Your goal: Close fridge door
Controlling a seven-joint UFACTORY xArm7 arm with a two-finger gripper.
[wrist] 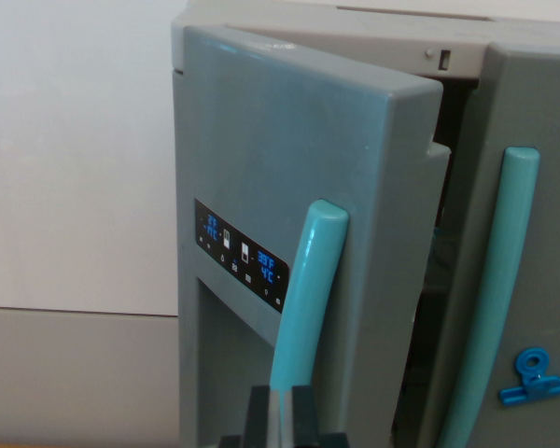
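Left fridge door (289,159) stands ajar, its teal handle (308,289) directly above my gripper (282,425). I cannot tell my gripper's opening; only its top shows.

Fridge door (289,159): flat grey. Its handle (308,289): teal. Control panel (241,254) on it: black, with blue lit digits and small white icons. Right door (541,103): same grey, with a teal handle (495,289) too. Clip (534,378) on the right door: bright blue. Gripper (282,415): black with a grey strip down the middle. Wall (75,149): off-white above, grey-beige band below.
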